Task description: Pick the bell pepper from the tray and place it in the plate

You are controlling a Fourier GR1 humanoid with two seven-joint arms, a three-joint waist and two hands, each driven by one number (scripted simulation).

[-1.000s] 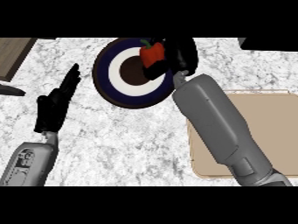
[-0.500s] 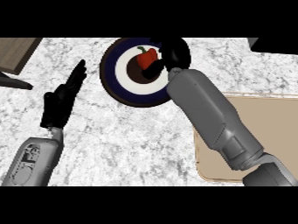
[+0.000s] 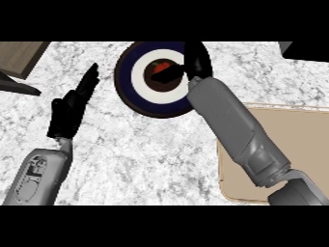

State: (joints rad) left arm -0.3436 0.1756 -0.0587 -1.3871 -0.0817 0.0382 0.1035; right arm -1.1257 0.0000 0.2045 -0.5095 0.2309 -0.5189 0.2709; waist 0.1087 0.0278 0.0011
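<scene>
The bell pepper (image 3: 164, 68) is red and sits on the plate (image 3: 140, 91), near the middle, in the dark round spot. Part of it is dark, hidden in shade or by a finger, so its full shape is hard to see.

The plate is round with a dark blue ring, then a white ring, then a dark middle. It lies on the surface (image 3: 138, 154), at about 12 o'clock in the view.

The right hand (image 3: 195, 62) is over the plate's right side, at about 1 o'clock. Its grey arm runs down to 5 o'clock. One dark finger seems to reach toward the pepper. I cannot tell if the fingers are grasping the pepper or have let it go.

The tray (image 3: 295, 140) is tan and flat. It lies at about 4 o'clock, partly under the right arm.

The left hand (image 3: 71, 108) is at about 9 o'clock, well apart from the plate. Its fingers are straight and released, pointing up to 1 o'clock. It holds nothing.

A brown board (image 3: 14, 55) shows at 10 o'clock, in the corner.
</scene>
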